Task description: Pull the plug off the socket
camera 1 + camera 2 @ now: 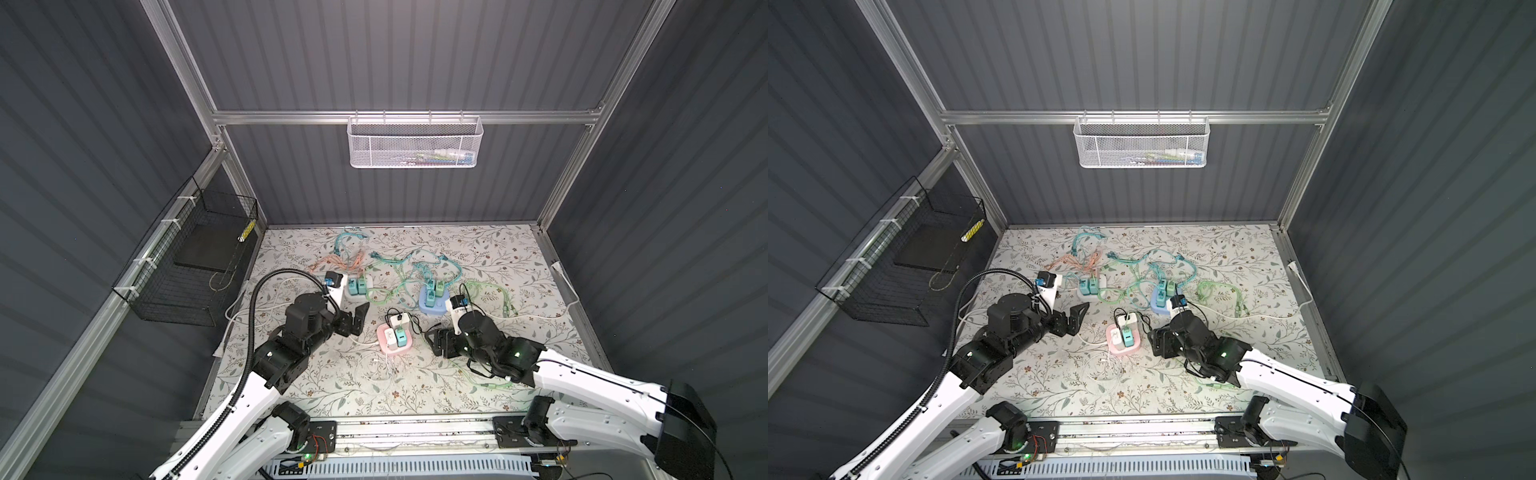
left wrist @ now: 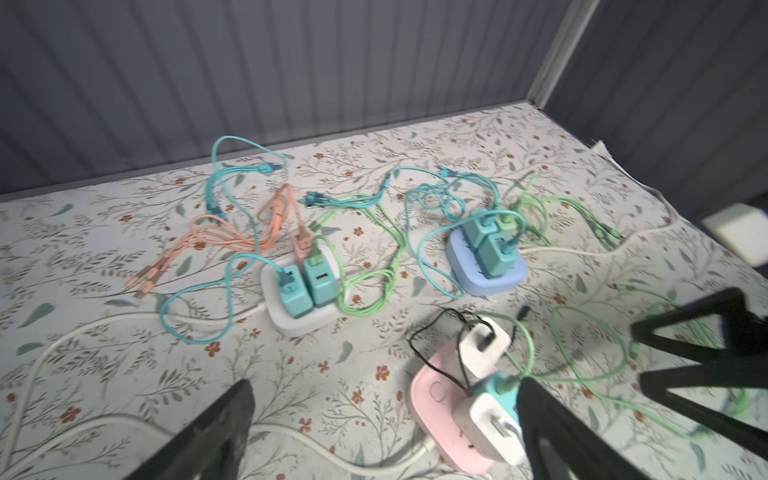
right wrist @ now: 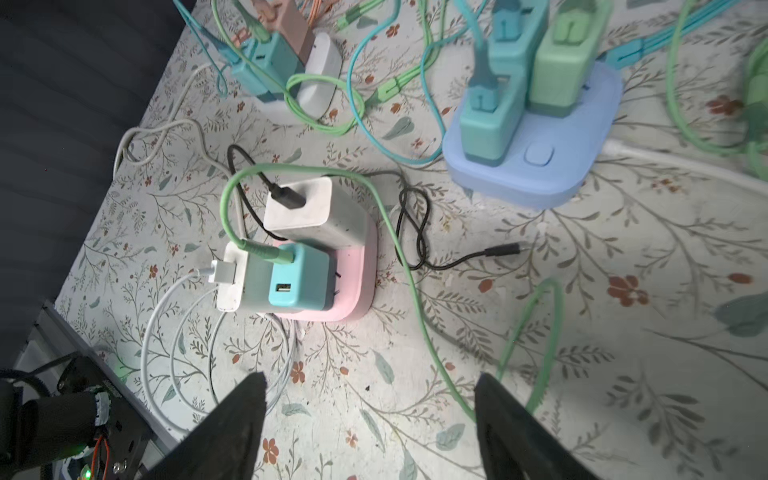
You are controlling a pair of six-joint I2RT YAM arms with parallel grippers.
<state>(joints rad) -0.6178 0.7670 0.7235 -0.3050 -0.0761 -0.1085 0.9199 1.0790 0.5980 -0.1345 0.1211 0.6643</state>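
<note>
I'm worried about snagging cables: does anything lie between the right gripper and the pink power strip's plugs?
Yes. In the right wrist view the green cable from the teal adapter trails between the open right gripper and the pink power strip; white cable loops lie beside that path. Nothing else visibly blocks it.

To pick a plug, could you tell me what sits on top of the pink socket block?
The pink socket block carries a large white charger, a small white charger and a teal charger; they hide its outlets.
</note>
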